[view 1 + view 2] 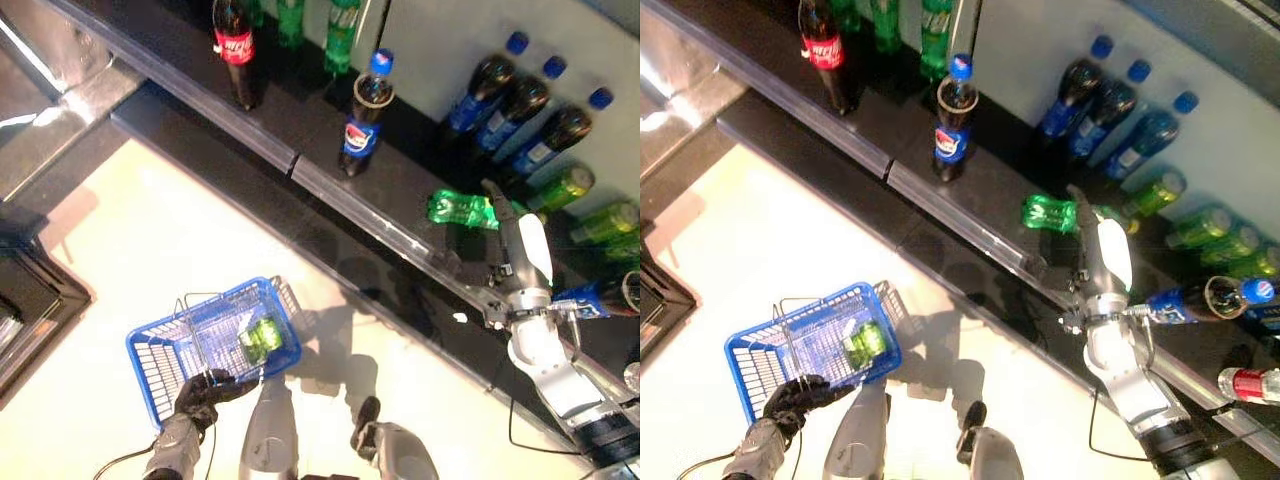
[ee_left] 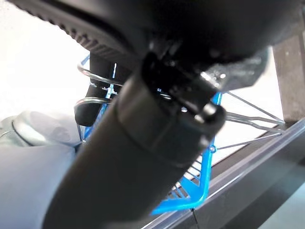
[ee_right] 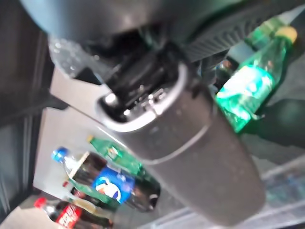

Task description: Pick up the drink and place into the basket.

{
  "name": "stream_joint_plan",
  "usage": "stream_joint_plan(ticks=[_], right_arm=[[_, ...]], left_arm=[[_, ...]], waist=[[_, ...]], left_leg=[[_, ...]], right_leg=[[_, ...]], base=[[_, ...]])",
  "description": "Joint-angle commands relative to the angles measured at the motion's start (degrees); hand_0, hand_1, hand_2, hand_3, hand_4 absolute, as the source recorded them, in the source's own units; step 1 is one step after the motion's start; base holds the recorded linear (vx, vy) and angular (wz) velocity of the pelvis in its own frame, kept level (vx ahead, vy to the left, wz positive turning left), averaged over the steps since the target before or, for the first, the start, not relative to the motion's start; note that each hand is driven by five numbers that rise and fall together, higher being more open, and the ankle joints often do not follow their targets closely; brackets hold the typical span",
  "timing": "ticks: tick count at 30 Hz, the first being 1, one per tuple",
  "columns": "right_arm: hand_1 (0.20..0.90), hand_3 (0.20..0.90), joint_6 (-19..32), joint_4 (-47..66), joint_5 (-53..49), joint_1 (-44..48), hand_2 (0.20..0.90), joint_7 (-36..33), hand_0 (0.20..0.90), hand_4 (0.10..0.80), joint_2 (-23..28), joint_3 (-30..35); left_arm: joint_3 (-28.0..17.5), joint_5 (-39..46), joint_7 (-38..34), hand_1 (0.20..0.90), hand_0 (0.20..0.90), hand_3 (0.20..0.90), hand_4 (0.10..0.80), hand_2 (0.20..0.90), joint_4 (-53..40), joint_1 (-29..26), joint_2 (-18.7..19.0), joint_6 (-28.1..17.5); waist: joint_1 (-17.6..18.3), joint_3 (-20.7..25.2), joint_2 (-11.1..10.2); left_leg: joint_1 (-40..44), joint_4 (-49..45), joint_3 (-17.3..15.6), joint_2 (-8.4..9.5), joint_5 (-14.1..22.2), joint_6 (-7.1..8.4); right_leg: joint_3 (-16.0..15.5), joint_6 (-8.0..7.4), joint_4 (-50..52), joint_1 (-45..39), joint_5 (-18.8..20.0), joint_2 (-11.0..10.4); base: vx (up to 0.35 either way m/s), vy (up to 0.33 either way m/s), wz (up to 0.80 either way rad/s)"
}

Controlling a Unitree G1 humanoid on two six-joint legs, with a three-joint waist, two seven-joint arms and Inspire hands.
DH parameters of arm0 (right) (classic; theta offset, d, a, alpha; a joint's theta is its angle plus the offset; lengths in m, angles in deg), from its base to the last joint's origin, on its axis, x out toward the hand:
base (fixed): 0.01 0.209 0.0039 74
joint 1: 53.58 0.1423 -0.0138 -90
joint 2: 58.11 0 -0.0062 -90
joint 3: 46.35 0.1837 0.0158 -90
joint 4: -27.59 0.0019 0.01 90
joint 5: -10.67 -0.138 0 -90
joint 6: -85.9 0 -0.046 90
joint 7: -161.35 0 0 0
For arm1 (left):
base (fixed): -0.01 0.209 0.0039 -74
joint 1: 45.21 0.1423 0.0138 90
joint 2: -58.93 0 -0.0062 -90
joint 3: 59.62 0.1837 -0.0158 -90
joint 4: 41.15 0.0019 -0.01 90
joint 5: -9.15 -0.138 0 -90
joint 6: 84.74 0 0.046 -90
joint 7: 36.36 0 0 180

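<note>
A green bottle [image 1: 462,209] lies on its side on the dark shelf [image 1: 400,190], its long axis running roughly along the shelf's length. In the right wrist view its yellow cap end points away from the shelf's front rail, toward the back where more green bottles [image 1: 590,205] lie. The right hand [image 1: 497,213] reaches over the shelf and sits right at the bottle's near end; its fingers are spread open and do not have hold of the bottle.

Further along the shelf a cola bottle with a blue cap [image 1: 364,112] stands upright close to the front rail, and a red-labelled cola bottle [image 1: 235,52] stands upright beyond it. Three blue-capped dark bottles [image 1: 525,105] lean in a row against the pale back wall.

The blue basket [image 1: 150,355] hangs over the pale floor [image 1: 150,230], well apart from the shelf. The left hand [image 1: 208,391] has its dark fingers curled round the basket's wire handles [image 2: 95,86], which shows plainly in the left wrist view. Inside the basket a green packet [image 1: 261,338] already lies near the wall farthest from the hand.
</note>
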State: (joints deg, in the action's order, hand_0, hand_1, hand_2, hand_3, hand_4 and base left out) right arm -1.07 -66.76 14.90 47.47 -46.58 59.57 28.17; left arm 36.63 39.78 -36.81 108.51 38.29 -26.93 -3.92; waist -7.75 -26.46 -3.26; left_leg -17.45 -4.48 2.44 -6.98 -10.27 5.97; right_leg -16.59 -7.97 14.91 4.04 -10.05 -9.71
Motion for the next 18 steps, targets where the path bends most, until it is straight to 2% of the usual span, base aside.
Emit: stream_joint_plan(ticks=[1, 6, 14, 18], right_arm=[[0.900, 0.900, 0.3, 0.0, 2.9, 7.4, 0.900, -3.6, 0.900, 0.800, 6.8, 0.5], [0.900, 0.900, -1.0, -7.2, 7.3, 11.6, 0.900, -4.7, 0.900, 0.800, 7.2, -0.6], [0.900, 0.900, -7.3, -10.8, 13.9, 13.8, 0.900, -6.5, 0.900, 0.800, 10.4, -0.5], [0.900, 0.900, -8.7, -10.6, 15.5, 13.3, 0.900, -8.6, 0.900, 0.800, 11.3, 1.1]], left_arm=[[5.0, 0.1, 0.7, 0.300, 0.300, 0.200, 0.100, 0.300, 0.3, 5.8, 1.0, 1.9], [5.3, 0.9, -0.1, 0.300, 0.300, 0.200, 0.100, 0.300, -1.8, 4.3, 2.0, 3.1], [4.5, 0.8, 0.0, 0.300, 0.300, 0.200, 0.100, 0.300, -4.4, 4.0, 3.6, 4.9], [4.1, 0.8, -0.1, 0.300, 0.300, 0.200, 0.100, 0.300, -5.0, 4.6, 3.7, 4.7]], waist=[[-1.0, 0.8, -0.1], [-1.5, -0.3, -0.4], [-2.2, -1.4, -1.2], [-2.1, -1.6, -1.5]], left_leg=[[1.8, -5.0, 2.7, -0.58, 7.3, -0.64], [0.6, -5.0, 2.3, -0.18, 7.3, -1.21], [-0.7, -5.5, 2.2, -0.33, 7.5, -1.80], [-0.6, -5.1, 2.0, -0.58, 7.6, -1.98]], right_leg=[[1.9, 1.05, 3.2, 7.5, 7.0, -2.2], [1.8, 0.73, 2.3, 8.1, 7.9, -2.1], [1.5, 0.65, 2.1, 8.6, 8.2, -1.4], [1.4, 0.54, 2.0, 8.7, 8.2, -1.1]], base=[[-0.081, 0.012, -0.02], [-0.077, -0.011, -0.01], [-0.026, -0.034, -0.01], [-0.001, -0.029, 0.01]])
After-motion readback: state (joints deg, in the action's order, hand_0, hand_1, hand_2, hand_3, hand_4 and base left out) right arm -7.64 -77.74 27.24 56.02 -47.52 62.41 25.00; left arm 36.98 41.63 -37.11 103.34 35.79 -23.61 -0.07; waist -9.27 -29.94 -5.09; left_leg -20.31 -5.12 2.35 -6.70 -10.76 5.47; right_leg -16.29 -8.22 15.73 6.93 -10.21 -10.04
